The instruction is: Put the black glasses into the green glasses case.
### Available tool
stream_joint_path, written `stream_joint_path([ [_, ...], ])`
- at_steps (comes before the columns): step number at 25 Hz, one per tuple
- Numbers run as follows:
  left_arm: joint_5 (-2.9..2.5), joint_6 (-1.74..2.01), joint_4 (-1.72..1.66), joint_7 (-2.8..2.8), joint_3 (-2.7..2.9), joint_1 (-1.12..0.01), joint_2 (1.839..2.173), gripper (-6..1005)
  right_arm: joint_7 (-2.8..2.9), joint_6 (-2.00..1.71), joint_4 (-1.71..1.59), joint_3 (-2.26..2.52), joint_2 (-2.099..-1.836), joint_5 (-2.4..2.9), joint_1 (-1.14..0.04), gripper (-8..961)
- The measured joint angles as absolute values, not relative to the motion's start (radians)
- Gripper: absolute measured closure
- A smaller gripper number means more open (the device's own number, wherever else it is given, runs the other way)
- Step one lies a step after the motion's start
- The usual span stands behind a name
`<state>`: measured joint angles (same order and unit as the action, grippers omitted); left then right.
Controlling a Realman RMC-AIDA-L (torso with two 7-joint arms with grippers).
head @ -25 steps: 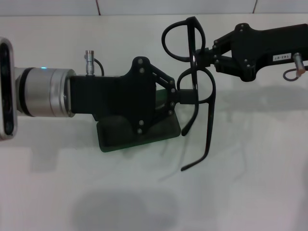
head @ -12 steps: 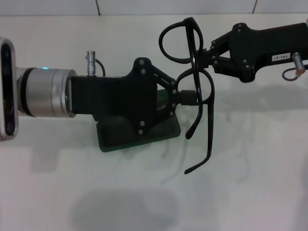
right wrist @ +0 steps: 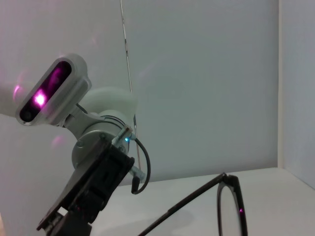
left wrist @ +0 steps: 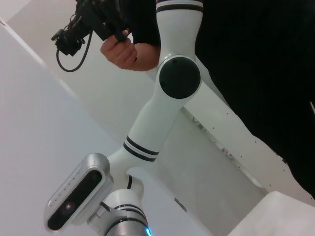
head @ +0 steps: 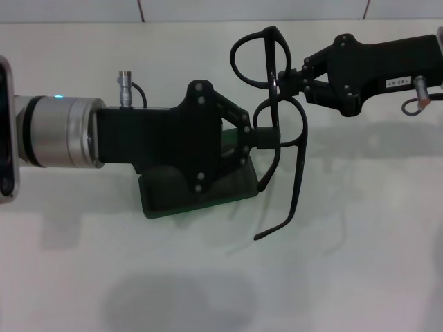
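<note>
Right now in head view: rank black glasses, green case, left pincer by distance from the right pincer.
1. Black glasses: held at the bridge by the right pincer, in the air.
2. Left pincer: just below, shut, by the lower lens rim.
3. Green glasses case: lower left on the table, under the left arm.

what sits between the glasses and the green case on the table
In the head view, the left end effector hangs over the dark green hard-shell case, touching the thin black-framed glasses held above.
</note>
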<state>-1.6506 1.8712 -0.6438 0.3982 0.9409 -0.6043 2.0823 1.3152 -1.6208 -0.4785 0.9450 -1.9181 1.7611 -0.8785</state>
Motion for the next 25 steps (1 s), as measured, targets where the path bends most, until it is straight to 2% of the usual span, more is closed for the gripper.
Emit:
stream_joint_path([
  [25, -1.657, 1.864, -0.634, 0.391, 0.956, -0.624, 2.087, 1000, 1.317, -1.685, -0.479, 0.935, -1.95, 1.751, -0.902, 915],
])
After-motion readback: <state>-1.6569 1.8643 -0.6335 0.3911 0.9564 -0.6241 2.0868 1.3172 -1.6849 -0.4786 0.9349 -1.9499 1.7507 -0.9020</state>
